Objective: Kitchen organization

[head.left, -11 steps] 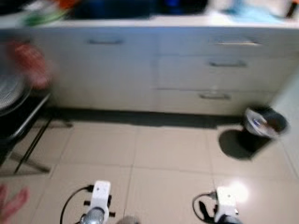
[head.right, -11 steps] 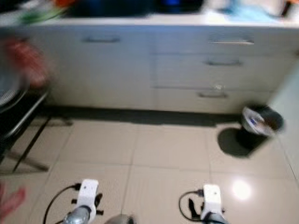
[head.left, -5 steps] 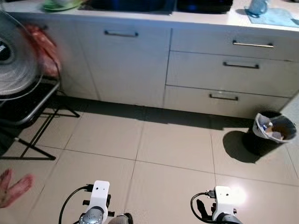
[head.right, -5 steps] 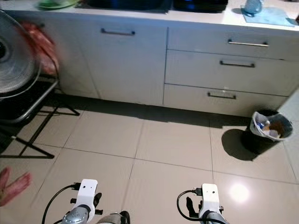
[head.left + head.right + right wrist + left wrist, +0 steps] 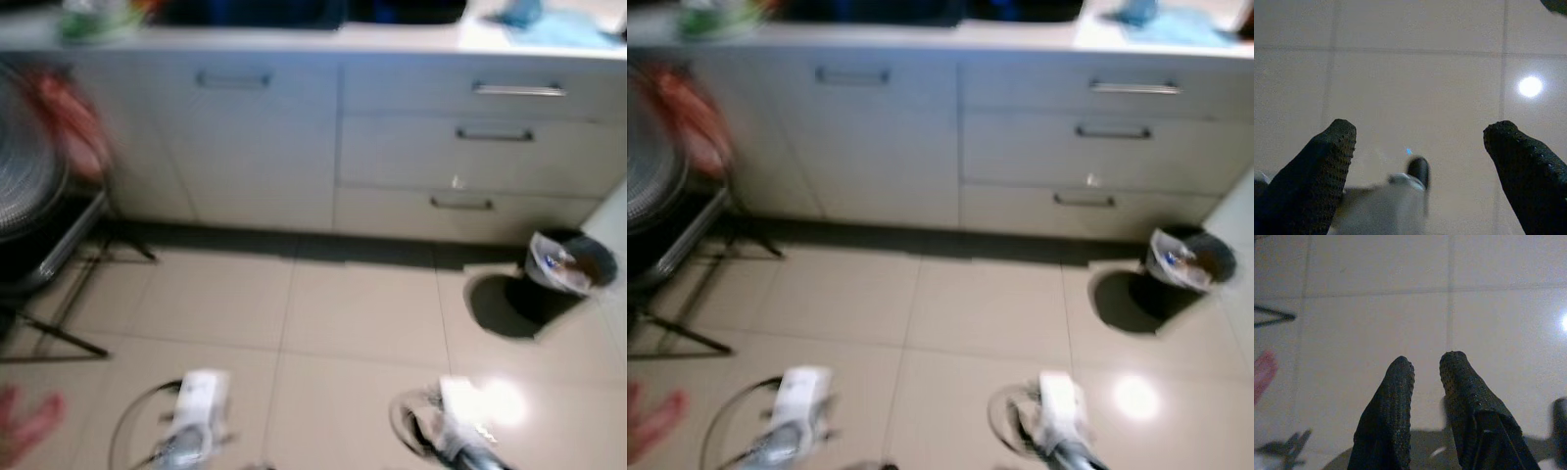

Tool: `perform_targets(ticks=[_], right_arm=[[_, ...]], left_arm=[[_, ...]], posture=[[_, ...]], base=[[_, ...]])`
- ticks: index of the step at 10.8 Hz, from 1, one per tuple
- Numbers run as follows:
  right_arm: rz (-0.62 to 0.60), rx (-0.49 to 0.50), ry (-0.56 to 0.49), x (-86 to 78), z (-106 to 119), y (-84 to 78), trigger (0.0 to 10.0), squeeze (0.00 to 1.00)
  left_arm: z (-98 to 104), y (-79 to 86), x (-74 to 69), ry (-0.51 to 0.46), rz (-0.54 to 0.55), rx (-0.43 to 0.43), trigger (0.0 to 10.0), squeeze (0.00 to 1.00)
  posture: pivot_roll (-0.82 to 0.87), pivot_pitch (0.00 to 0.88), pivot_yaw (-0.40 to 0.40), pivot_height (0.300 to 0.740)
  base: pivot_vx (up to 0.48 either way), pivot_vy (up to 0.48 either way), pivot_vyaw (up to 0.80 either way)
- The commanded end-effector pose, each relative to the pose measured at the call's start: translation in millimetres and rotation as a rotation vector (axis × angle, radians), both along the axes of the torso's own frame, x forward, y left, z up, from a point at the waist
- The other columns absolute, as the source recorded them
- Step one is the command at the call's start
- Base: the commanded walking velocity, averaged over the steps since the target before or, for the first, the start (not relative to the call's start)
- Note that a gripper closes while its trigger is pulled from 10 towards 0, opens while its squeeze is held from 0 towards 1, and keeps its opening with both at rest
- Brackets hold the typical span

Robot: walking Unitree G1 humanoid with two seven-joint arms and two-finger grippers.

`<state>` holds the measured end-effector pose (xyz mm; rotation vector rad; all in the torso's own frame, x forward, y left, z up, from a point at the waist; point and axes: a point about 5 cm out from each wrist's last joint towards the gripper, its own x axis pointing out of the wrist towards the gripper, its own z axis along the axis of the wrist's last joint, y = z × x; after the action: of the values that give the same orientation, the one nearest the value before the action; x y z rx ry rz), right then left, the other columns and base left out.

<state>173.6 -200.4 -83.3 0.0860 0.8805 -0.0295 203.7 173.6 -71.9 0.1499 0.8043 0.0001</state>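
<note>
I stand on a beige tiled floor facing a white kitchen counter (image 5: 392,41) with a cupboard door (image 5: 235,147) and three drawers (image 5: 480,147). The head views are blurred. A green dish (image 5: 93,20) rests on the counter at the left and a light blue cloth (image 5: 549,22) at the right. Both arms hang low over the tiles. In the left wrist view my left gripper (image 5: 1426,363) holds its fingers a narrow gap apart with nothing between them. My right gripper (image 5: 1422,129) is wide open and empty above the floor.
A black bin (image 5: 568,269) with a white liner stands on the floor at the right, by the drawers. A round fan (image 5: 24,186) on a black folding stand and a red cloth (image 5: 69,122) are at the left. Something pink on the floor shows at the bottom left.
The camera has shifted a little and the head views have gone blurred again. Both arms still hang low with nothing held, and the things in the room stay put.
</note>
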Motion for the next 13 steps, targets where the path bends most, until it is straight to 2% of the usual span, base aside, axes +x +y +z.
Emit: perform_targets(ticks=[1,10,13], right_arm=[[0.006,0.026,-0.006,5.1,0.6,10.4,10.0,0.0],[0.015,0.021,-0.002,2.4,-0.6,11.1,10.0,0.0],[0.017,0.018,-0.004,2.2,-0.6,11.6,10.0,0.0]], left_arm=[[-3.7,13.7,-8.9,0.034,0.018,0.027,10.0,0.0],[-6.5,12.5,-13.9,0.052,-0.002,0.029,10.0,0.0],[-5.6,12.9,-12.3,0.047,-0.005,0.028,10.0,0.0]], posture=[[-0.04,0.127,0.033,0.74],[-0.05,0.1,0.04,0.74],[-0.04,0.1,0.04,0.74]], base=[[0.319,0.0,0.0],[0.312,0.0,0.0],[0.307,0.0,0.66]])
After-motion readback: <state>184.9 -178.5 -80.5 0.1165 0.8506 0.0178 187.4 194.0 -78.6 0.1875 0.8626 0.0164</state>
